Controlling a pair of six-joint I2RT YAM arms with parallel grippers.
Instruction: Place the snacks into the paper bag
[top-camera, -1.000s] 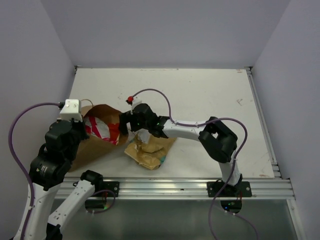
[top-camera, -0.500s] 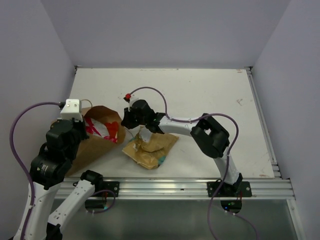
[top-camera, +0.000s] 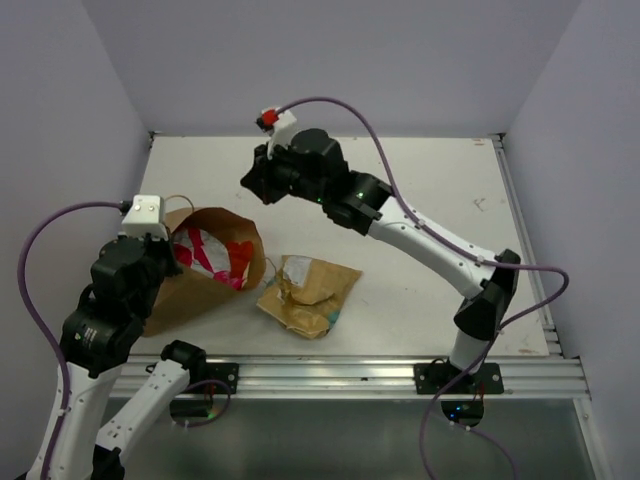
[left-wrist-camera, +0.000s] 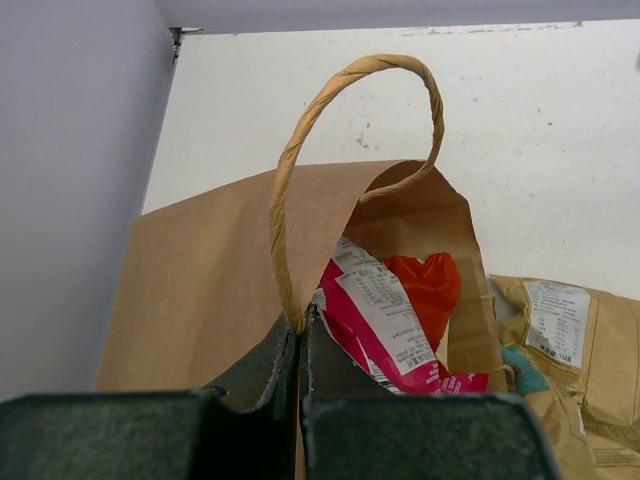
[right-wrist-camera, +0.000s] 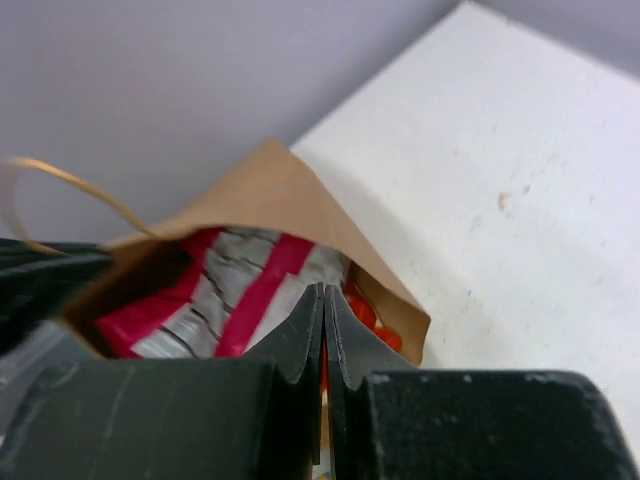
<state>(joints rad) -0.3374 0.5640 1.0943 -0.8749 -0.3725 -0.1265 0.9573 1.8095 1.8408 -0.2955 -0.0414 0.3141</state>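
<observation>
- Pale lavender walls close in a white table (top-camera: 430, 190) on three sides; its top is scuffed with small dark marks.
- On the left part of the table the paper bag (top-camera: 195, 292) lies tilted on its side, its open mouth turned toward the middle of the table. One twine handle (left-wrist-camera: 352, 88) arches up from the rim.
- Inside the bag the magenta packet (top-camera: 212, 252) with white panels fills most of the mouth. Behind it, deeper in, sits a crumpled red packet (left-wrist-camera: 430, 288).
- The tan packet (top-camera: 310, 296) lies flat on the table just outside the bag's mouth, to its right, with its white label (left-wrist-camera: 556, 320) facing up.
- The left gripper (left-wrist-camera: 300, 335) is clamped on the bag's near rim, right at the foot of the handle, with the brown paper pinched between its dark fingers.
- The right gripper (top-camera: 252, 184) hangs raised above the table, beyond the bag and well apart from the tan packet. Its wrist view looks down into the bag's mouth, and its jaws are pressed together.
</observation>
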